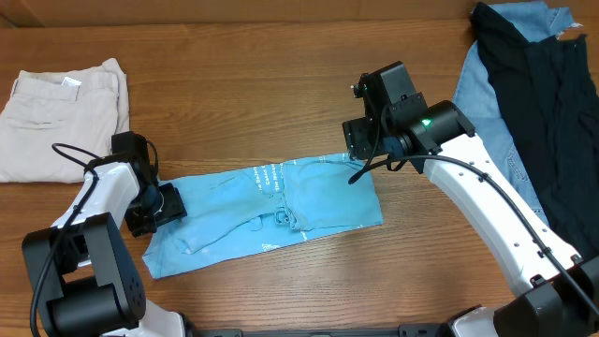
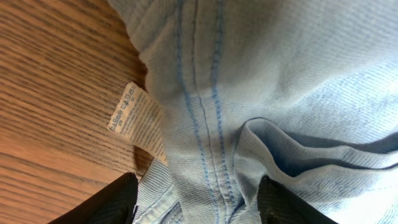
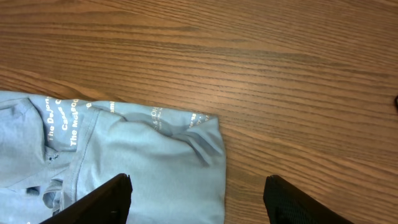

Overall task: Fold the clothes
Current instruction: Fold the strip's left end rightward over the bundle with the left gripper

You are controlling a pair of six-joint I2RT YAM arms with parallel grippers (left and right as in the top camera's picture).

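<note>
The left arm (image 1: 98,192) rises from its base at 7 o'clock, folds at the elbow and turns its wrist toward 3 o'clock. The left gripper (image 1: 167,206) sits low, its dark fingers (image 2: 106,205) spread apart. The right arm (image 1: 482,201) reaches from 5 o'clock toward 10 o'clock with its wrist bent downward. The right gripper (image 1: 360,140) hangs with its jaws wide.

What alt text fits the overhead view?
A sky-blue T-shirt lies partly folded on a wooden table, the left gripper at one end, the right gripper above the other. Beige trousers and dark garments lie aside.
</note>
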